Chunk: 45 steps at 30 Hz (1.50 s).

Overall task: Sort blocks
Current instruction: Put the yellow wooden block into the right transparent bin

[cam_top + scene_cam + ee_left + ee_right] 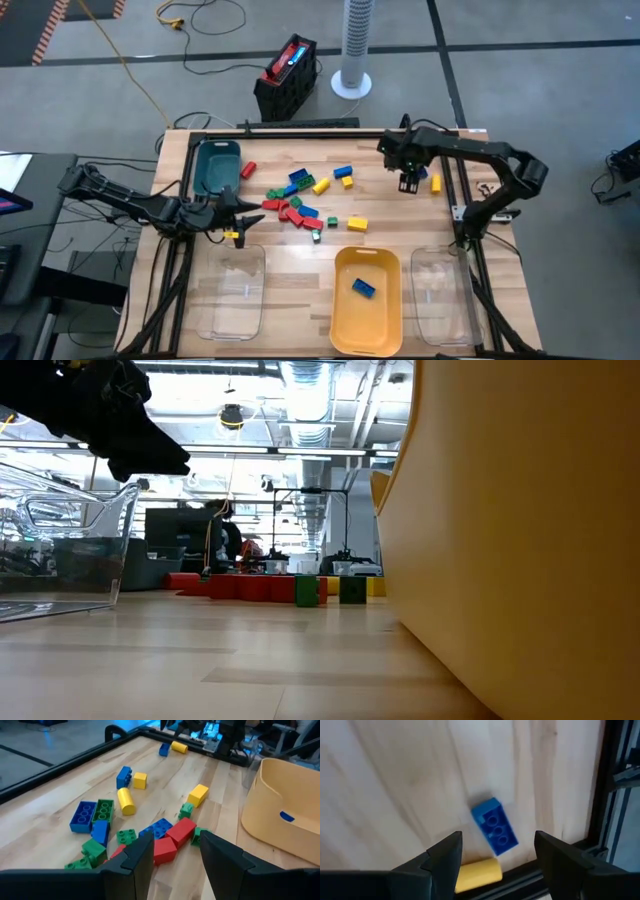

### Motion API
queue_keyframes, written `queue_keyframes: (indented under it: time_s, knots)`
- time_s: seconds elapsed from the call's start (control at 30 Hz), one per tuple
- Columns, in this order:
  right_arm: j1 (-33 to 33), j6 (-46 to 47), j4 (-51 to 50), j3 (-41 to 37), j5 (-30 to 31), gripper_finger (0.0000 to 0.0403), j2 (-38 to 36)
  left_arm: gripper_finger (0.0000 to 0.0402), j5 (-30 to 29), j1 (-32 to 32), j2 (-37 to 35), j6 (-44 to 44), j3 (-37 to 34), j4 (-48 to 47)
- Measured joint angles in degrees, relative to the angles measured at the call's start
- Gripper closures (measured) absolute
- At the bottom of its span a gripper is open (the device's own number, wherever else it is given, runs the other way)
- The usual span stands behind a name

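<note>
The blocks (300, 200) lie scattered on the middle of the wooden table: red, green, blue and yellow bricks, also visible in the left wrist view (165, 840) and as a low row in the low view (270, 588). One blue block (363, 288) lies in the yellow tray (340, 330). My left gripper (246, 212) (175, 857) hovers open and empty just left of the pile. My right gripper (410, 183) (497, 852) is open above a blue brick (495, 826) and a yellow cylinder (477, 872) near the table's far right edge, touching neither.
A teal tray (217, 165) sits at the far left with a red block (248, 170) beside it. Clear trays stand at the near left (232, 290) and near right (440, 295). Black frame rails (615, 795) border the table. A yellow block (357, 223) lies apart from the pile.
</note>
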Motion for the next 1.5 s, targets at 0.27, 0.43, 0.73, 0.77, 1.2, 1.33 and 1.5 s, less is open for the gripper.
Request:
queue_keyframes:
  time_s: [0.27, 0.43, 0.73, 0.77, 1.2, 1.33, 1.5]
  knots:
    - [0.65, 4.01, 6.68, -9.37, -1.43, 0.0143, -4.90, 0.0246, 0.60, -1.02, 0.00, -2.10, 0.00, -1.80]
    - [1.77, 7.14, 13.09, -15.27, -1.44, 0.0143, -12.52, 0.0246, 0.56, -1.51, 0.00, -2.23, 0.00, -1.63]
    - [-5.23, 30.05, 12.84, -15.67, 0.85, 0.0143, -13.08, 0.0246, -0.62, -1.49, -0.02, -1.24, 0.00, 0.02]
    - [-5.81, 31.75, 13.10, -15.86, 1.37, 0.0143, -13.04, 0.0246, -0.68, -1.49, -0.02, -0.92, 0.00, 0.29]
    - [-4.15, 40.79, 28.58, -25.87, 2.38, 0.0143, -13.95, 0.0246, -0.32, -1.56, 0.00, 1.21, 0.00, 1.32]
    - [-4.15, 41.63, 31.19, -27.59, 1.55, 0.0143, -14.17, 0.0246, -0.27, -1.66, 0.00, 1.22, 0.00, 1.46]
    - [-2.21, 39.70, 31.48, -27.74, -0.73, 0.0143, -14.20, 0.0246, -0.23, -1.66, 0.00, 1.52, 0.00, 2.65]
